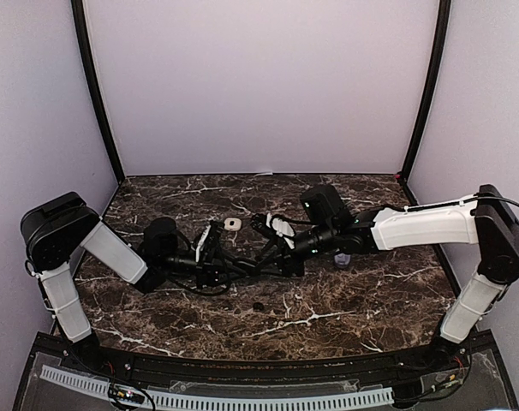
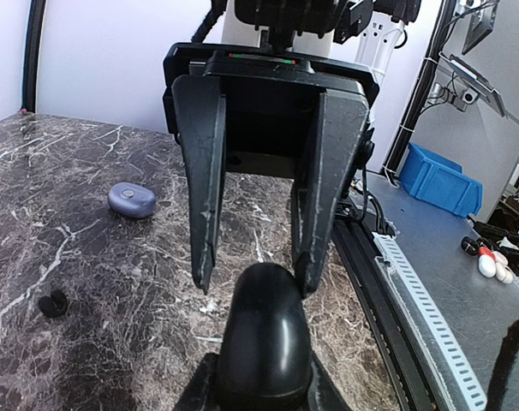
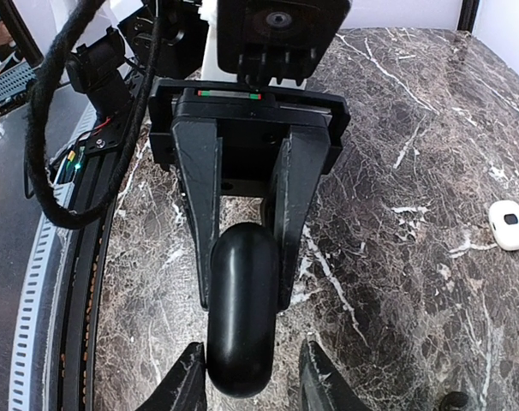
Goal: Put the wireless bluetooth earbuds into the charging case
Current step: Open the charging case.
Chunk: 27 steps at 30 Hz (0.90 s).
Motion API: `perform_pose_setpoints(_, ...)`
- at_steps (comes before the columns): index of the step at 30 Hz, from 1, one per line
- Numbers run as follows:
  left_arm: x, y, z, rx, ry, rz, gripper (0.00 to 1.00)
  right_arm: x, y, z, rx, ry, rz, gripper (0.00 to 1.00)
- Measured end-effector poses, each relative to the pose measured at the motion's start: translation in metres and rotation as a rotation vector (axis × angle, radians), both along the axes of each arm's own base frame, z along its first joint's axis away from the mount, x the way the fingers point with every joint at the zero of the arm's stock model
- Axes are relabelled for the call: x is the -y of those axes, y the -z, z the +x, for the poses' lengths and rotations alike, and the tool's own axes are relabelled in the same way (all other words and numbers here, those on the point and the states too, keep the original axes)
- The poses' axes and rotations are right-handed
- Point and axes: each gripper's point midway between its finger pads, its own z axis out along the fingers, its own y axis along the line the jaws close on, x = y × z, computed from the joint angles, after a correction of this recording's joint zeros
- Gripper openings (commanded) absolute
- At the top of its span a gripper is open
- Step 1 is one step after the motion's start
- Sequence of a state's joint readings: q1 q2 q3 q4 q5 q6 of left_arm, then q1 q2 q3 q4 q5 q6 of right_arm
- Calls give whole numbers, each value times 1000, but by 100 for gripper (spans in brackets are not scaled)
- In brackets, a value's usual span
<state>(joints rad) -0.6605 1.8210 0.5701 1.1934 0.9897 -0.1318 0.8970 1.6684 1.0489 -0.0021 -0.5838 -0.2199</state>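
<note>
- Top view: the left arm (image 1: 114,253) and right arm (image 1: 422,227) meet nose to nose at mid-table (image 1: 371,317). What they hold is lost among the black parts.
- A dark earbud (image 1: 258,306) lies loose on the table nearer the bases, apart from both arms. A white case (image 1: 232,223) sits just behind the meeting point, and a blue-grey case (image 1: 343,259) lies beside the right arm.
- Left wrist view: the left claw (image 2: 264,381) grips the near end of a black case (image 2: 264,342), a smooth oval that looks closed. Its long axis runs straight away from the camera, and its free end points at the right claw (image 2: 253,287).
- The right claw's fingers stand apart on either side of that free end. One is at the case's edge, and a gap shows at the other. The earbud lies off to the side, untouched.
- Right wrist view: the left claw's fingers are pressed onto both flanks of the black case, so it is clamped. The case lies lengthwise toward the lens and rides above the table.
- The right claw's own fingertips flank the near end with a gap on one side, so they are not clamped.
- Step, as I judge it: the case is being presented for a second grip, probably to lift the lid. No earbud is in yet.
- Next, the right claw needs to pinch squarely across the free end while the left claw holds steady, since the rounded shell could slip.
</note>
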Motion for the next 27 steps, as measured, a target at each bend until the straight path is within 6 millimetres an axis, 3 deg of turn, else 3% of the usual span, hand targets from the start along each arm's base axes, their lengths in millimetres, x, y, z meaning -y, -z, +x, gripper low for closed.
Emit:
perform_pose_setpoints(12, 2, 5, -3, 5, 12, 17, 0, -1, -4, -3, -26, -12, -2, 25)
perform_pose_setpoints(17, 2, 6, -5, 13, 18, 21, 0, -1, -8, -2, -44, -9, -1, 40)
perform_pose_setpoints(27, 5, 6, -3, 3, 21, 30, 0, -4, -3, -4, -57, -26, -13, 42)
